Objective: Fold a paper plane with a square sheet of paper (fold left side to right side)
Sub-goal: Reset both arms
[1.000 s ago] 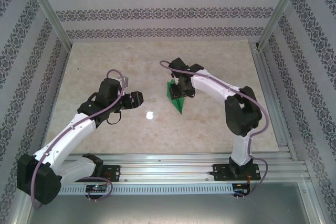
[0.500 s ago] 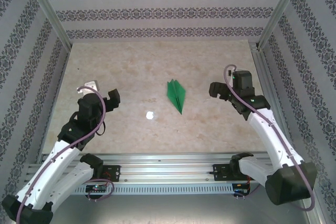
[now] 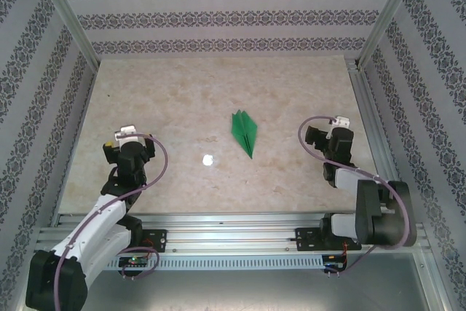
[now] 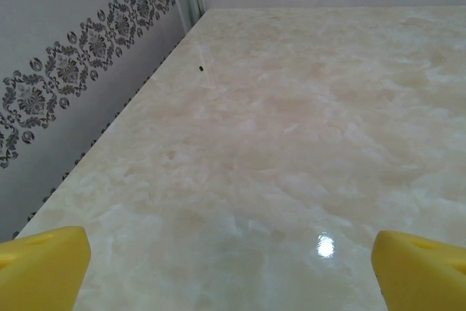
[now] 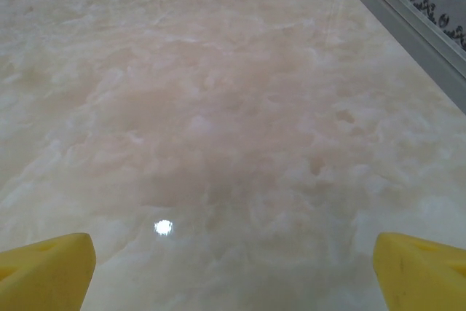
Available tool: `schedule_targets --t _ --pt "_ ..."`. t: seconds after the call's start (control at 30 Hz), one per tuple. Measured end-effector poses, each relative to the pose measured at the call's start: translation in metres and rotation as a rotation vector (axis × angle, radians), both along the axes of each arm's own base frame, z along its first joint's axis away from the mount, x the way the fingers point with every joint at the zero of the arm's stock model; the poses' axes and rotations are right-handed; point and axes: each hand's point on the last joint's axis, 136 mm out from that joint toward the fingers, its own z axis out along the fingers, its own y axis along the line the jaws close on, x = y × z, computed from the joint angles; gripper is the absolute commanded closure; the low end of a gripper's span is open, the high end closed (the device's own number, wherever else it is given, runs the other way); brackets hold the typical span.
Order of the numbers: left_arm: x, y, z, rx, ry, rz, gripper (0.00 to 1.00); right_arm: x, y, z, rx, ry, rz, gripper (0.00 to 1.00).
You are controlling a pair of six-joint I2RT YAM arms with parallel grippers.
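Two end effectors, both spread wide and holding nothing. Seen from overhead, the left end effector (image 3: 128, 143) sits at the middle left of the frame and the right end effector (image 3: 329, 136) at the middle right, each arm bent up close above its base. Between them, just right of centre, the narrow bright-green folded paper plane (image 3: 245, 133) lies flat on the pale marbled table (image 3: 182, 85), its sharp tip pointing toward the bottom of the frame, well apart from either arm. A small white round speck (image 3: 207, 159) rests near it, to its lower left. The left wrist view has yellow pads (image 4: 40, 267) in its two bottom corners with bare table between them; the right wrist's pads (image 5: 44, 267) stand the same way.
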Motion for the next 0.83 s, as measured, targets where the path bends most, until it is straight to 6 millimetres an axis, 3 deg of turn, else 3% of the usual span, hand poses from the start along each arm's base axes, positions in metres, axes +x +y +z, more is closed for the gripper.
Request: schedule_targets --t 0.2,0.43,0.67,0.83 --pt "0.02 -0.004 -0.025 -0.007 0.013 -0.061 0.0 0.027 0.004 0.007 -0.02 -0.127 0.044 0.02" --pt "0.05 -0.02 -0.048 -0.008 0.033 -0.178 0.0 0.033 0.007 0.022 -0.05 -0.192 0.055 0.02" --pt "0.085 -0.037 -0.053 -0.03 -0.012 -0.273 0.0 0.034 0.013 0.027 -0.072 -0.211 0.082 0.02" --pt "0.096 -0.044 -0.065 -0.041 0.012 -0.311 0.0 0.034 0.014 0.027 -0.079 -0.21 0.085 0.02"
